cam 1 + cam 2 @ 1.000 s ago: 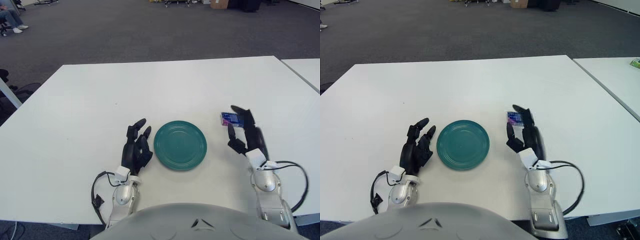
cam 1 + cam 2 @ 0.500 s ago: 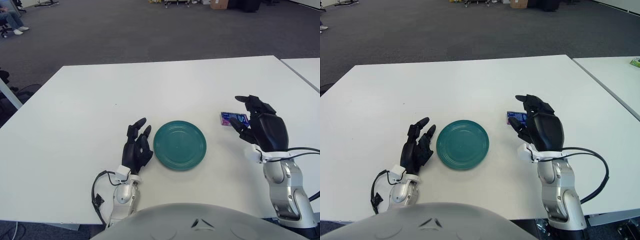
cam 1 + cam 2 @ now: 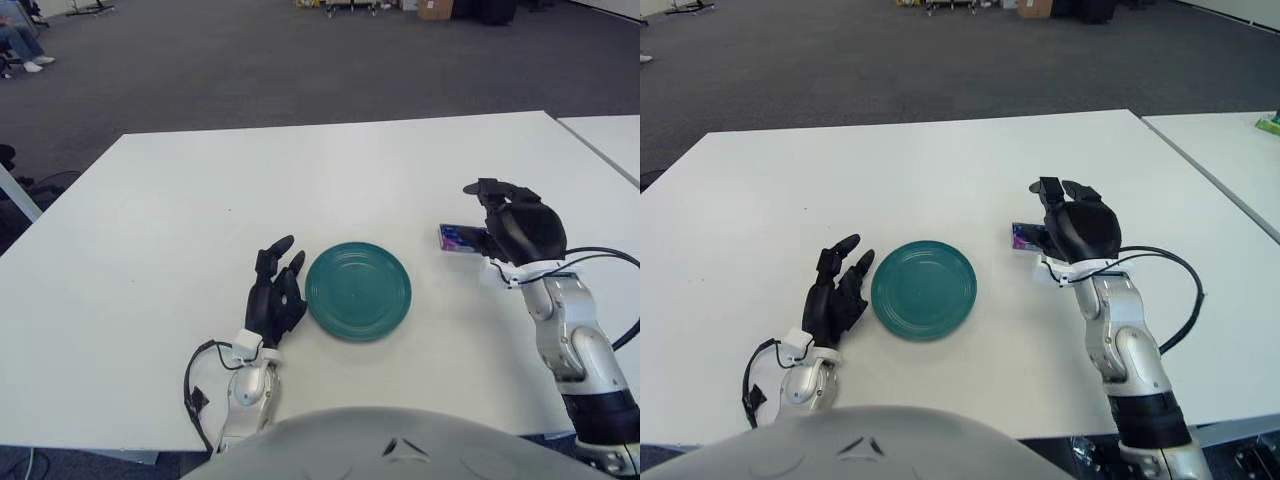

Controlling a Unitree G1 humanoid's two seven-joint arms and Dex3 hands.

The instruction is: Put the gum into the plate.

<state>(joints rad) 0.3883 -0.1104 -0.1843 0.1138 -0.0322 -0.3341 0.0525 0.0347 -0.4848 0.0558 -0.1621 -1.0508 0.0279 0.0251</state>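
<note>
White table (image 3: pixel 150 250), right robot hand (image 3: pixel 515 228) now raised over gum (image 3: pixel 460 238)

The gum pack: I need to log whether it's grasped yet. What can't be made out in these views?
- Right hand covers the right end of the gum pack in both eye views; finger contact is hidden.
- Whether the pack is lifted off the white table: unclear.
- Pack print: too small.
- Left hand, left of the green plate: idle.
</note>
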